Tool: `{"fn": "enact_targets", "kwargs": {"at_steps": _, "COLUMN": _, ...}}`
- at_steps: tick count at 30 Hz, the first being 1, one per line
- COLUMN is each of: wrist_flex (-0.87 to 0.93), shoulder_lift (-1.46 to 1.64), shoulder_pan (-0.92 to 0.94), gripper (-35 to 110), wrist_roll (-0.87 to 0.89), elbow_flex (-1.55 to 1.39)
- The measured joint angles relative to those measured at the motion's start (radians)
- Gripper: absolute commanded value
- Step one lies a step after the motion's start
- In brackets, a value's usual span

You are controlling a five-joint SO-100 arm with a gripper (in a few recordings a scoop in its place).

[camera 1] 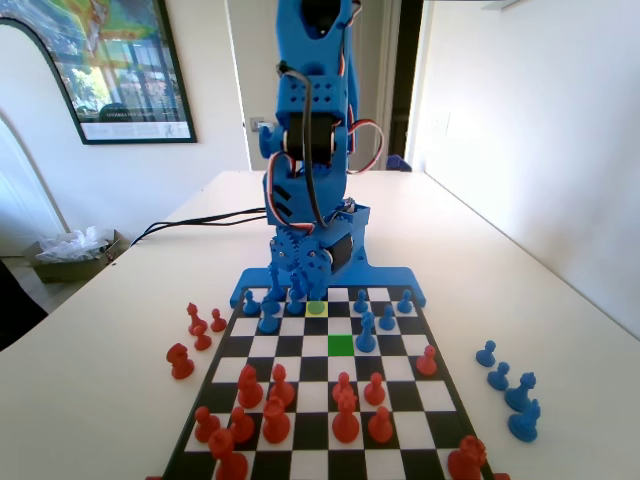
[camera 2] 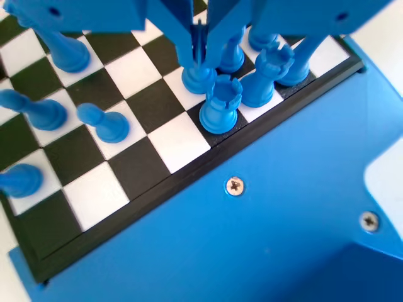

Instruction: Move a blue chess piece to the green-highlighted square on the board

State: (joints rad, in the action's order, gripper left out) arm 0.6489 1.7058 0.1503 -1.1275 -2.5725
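Gripper (camera 2: 199, 60) low over the board's (camera 1: 322, 395) blue back rows, jaws nearly closed by a blue chess piece (grip and contact unclear). Once a blue piece is gripped, lift straight up clear of neighbouring rooks (camera 2: 221, 106), then carry to the green-highlighted square (camera 1: 341, 345).

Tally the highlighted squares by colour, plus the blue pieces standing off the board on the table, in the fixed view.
Green square: 1
Yellow-green square: 1
Blue pieces off the board, on the table to its right: 4
Total: 6
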Motion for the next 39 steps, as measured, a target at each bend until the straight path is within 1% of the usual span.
{"fn": "enact_targets", "kwargs": {"at_steps": 8, "wrist_flex": -0.011, "shoulder_lift": 0.000, "shoulder_pan": -0.011, "gripper": 1, "wrist_roll": 0.014, "elbow_flex": 0.012}}
{"fn": "enact_targets", "kwargs": {"at_steps": 12, "wrist_flex": 0.040, "shoulder_lift": 0.000, "shoulder_pan": -0.023, "gripper": 1, "wrist_roll": 0.048, "elbow_flex": 0.061}}
{"fn": "enact_targets", "kwargs": {"at_steps": 18, "wrist_flex": 0.192, "shoulder_lift": 0.003, "shoulder_pan": -0.075, "gripper": 1, "wrist_roll": 0.132, "elbow_flex": 0.196}}
{"fn": "enact_targets", "kwargs": {"at_steps": 25, "wrist_flex": 0.241, "shoulder_lift": -0.063, "shoulder_pan": -0.133, "gripper": 1, "wrist_roll": 0.179, "elbow_flex": 0.348}}
{"fn": "enact_targets", "kwargs": {"at_steps": 30, "wrist_flex": 0.233, "shoulder_lift": -0.124, "shoulder_pan": -0.173, "gripper": 1, "wrist_roll": 0.152, "elbow_flex": 0.400}}
{"fn": "enact_targets", "kwargs": {"at_steps": 33, "wrist_flex": 0.233, "shoulder_lift": -0.144, "shoulder_pan": -0.192, "gripper": 1, "wrist_roll": 0.092, "elbow_flex": 0.400}}
{"fn": "enact_targets", "kwargs": {"at_steps": 39, "wrist_flex": 0.172, "shoulder_lift": -0.146, "shoulder_pan": -0.195, "gripper": 1, "wrist_roll": -0.023, "elbow_flex": 0.387}}
